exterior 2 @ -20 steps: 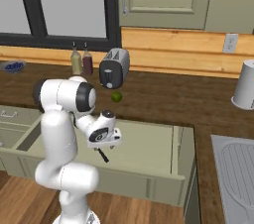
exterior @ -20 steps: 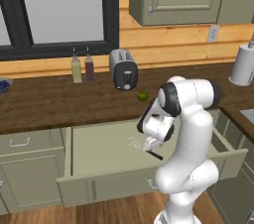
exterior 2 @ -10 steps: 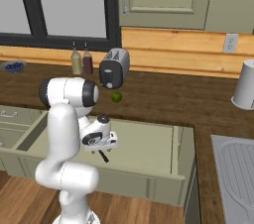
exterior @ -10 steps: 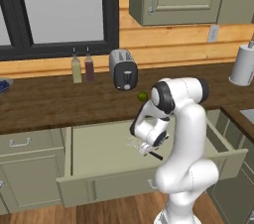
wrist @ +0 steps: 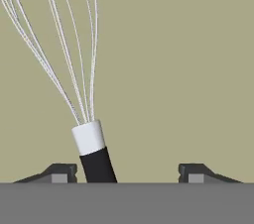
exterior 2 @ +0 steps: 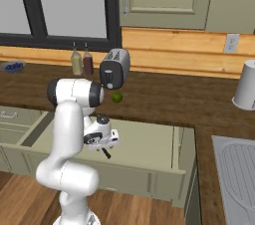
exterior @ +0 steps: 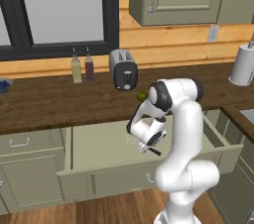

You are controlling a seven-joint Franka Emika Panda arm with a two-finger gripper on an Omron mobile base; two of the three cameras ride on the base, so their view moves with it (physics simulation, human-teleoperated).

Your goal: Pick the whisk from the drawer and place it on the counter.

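Even, flat, slightly soft rendered light

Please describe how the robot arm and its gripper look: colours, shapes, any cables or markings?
The arm is glossy white, built of rounded, tube-like segments with dark bands at the joints. The gripper has two small dark fingertips with pale grey pads. No cables or markings are visible.

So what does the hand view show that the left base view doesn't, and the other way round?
Hand view alone: the whisk close up, its white collar between wire head and black handle, and the gripper with fingertips spread apart, the handle near one of them.

Left base view alone: the counter with the toaster, two bottles, a green fruit and a paper towel roll.

Both: the whisk's wires over the pale floor of the open drawer.
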